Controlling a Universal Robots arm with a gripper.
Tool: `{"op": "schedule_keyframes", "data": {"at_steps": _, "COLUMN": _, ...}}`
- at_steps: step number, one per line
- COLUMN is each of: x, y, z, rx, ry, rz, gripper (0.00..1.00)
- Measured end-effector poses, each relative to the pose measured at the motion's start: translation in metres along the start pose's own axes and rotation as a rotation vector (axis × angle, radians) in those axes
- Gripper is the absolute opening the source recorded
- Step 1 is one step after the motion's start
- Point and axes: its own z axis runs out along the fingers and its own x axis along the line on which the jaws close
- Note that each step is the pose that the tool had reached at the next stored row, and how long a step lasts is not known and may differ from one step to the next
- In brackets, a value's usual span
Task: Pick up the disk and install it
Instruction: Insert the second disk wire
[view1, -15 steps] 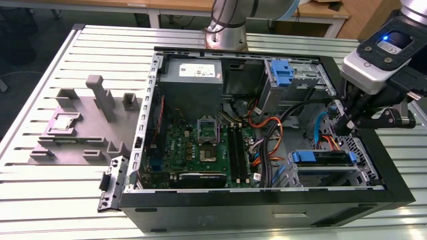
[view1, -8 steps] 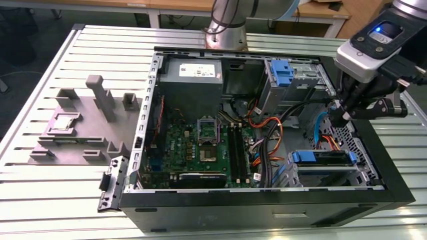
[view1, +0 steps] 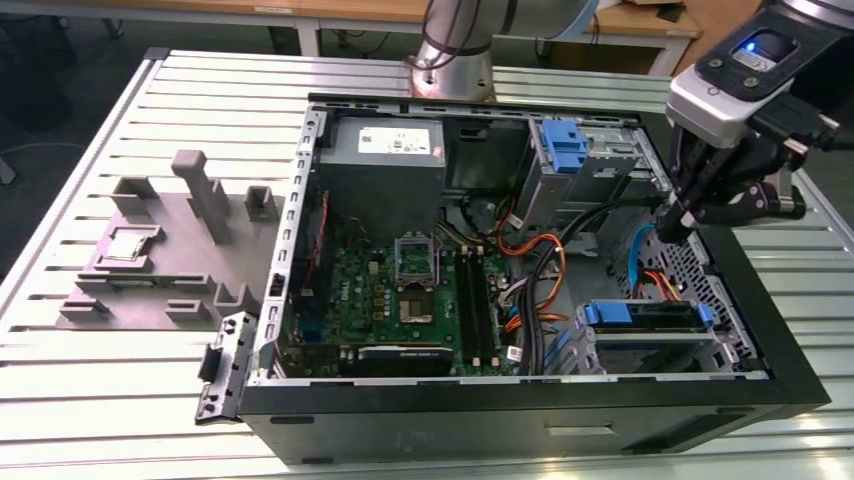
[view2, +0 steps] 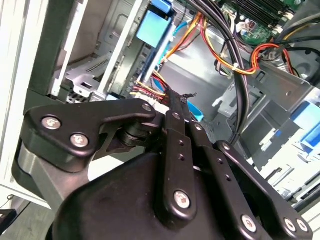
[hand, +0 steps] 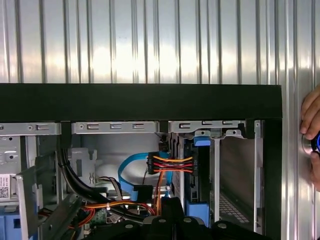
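The disk (view1: 647, 315) lies in the drive cage at the near corner of the open computer case (view1: 747, 290), on the exterior view's right. It shows as a dark slab with a blue bracket at its ends. In the first wrist view the disk (hand: 194, 175) stands edge-on in its bay, beside a connector (hand: 170, 164) with red, yellow and black wires. My gripper (view1: 677, 222) hangs over the case's side wall, above and behind the disk. Its fingers (view2: 172, 112) are shut, tips close to that connector, and I see nothing between them.
A grey power-supply box (view1: 387, 150) and a bare blue caddy (view1: 561, 145) sit at the far end of the case. Orange and blue cables (view1: 627, 250) cross the space beside the gripper. A grey fixture plate (view1: 160, 250) lies outside the case. A hand (hand: 311, 127) rests on the table.
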Motion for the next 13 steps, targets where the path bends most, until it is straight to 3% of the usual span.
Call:
{"op": "schedule_keyframes", "data": {"at_steps": 11, "x": 0.0245, "y": 0.0025, "z": -0.0025, "rx": 0.0109, "ry": -0.0016, "rz": 0.003, "gripper": 0.10}}
{"op": "schedule_keyframes", "data": {"at_steps": 13, "x": 0.0281, "y": 0.0028, "z": -0.0028, "rx": 0.0108, "ry": -0.0074, "rz": 0.004, "gripper": 0.10}}
